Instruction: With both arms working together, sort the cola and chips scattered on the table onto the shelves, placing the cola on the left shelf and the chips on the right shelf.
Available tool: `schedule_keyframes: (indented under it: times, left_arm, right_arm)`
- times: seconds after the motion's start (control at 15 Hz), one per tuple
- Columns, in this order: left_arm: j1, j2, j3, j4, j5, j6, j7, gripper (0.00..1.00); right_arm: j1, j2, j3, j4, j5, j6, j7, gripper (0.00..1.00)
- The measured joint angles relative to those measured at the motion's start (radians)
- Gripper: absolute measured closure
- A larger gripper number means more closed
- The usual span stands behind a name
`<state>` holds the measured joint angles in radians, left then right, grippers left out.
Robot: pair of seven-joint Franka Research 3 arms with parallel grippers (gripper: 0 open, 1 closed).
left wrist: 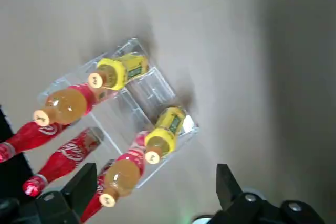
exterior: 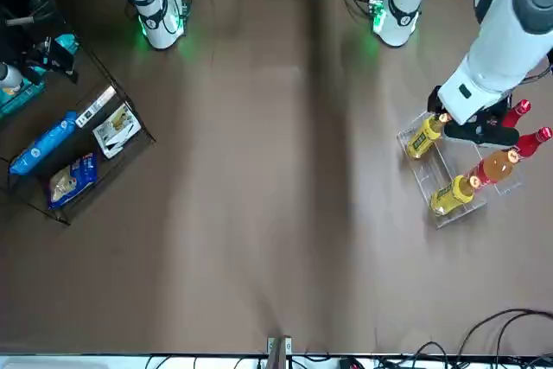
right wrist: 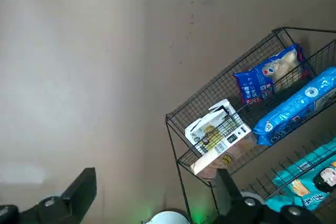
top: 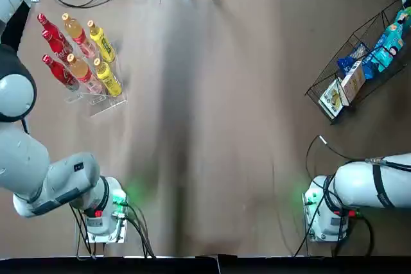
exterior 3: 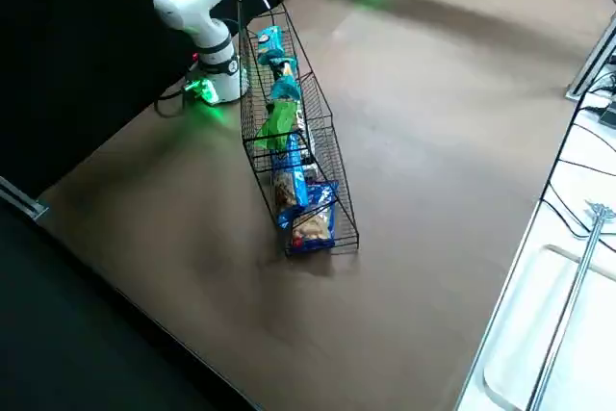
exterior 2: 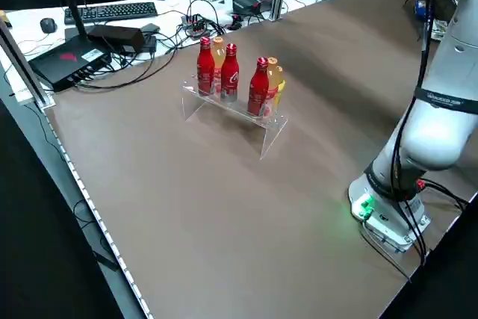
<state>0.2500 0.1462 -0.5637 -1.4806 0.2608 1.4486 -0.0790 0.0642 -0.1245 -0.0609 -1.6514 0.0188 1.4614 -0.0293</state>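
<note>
Looks all sorted. Cola [top: 54, 46] upright in the left shelf [top: 96, 101], straight below the left gripper [left wrist: 155, 179], wide open and holding nothing. Chips [exterior 3: 279, 122] in the right shelf [top: 318, 94], below and beside the right gripper [right wrist: 155, 177], also wide and bare. No more to grab from the table [top: 212, 126].

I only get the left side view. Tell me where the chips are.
Observer: The green chips packet and teal packets lie in the black wire basket.
Operator: Report the left claw.
Observer: The left claw hangs open over the clear rack, with nothing between its fingers.
Operator: Now the right claw.
Observer: The right claw is open and empty, above the table beside the basket.
</note>
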Motion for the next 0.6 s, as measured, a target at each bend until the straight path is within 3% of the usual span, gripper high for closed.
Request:
schedule_keyframes:
  times: [0.13,0.33,0.47,0.6]
  left_arm:
    - [-0.122,-0.004,0.16,0.024,-0.066,0.0,0.014,0.0]
    - [-0.227,-0.051,0.342,0.044,-0.197,-0.003,0.051,0.0]
    - [-0.249,-0.093,0.4,0.044,-0.228,-0.014,0.102,0.0]
    - [-0.25,-0.116,0.41,0.041,-0.234,-0.022,0.12,0.0]
  right_arm:
    - [-0.001,0.0,-0.001,0.0,0.0,0.0,0.0,0.0]
    - [-0.001,0.001,0.004,0.0,0.0,0.004,0.0,0.0]
    - [0.0,0.001,0.009,0.0,0.0,0.016,0.0,0.0]
    - [0.0,0.001,0.01,0.0,0.0,0.019,0.0,0.0]
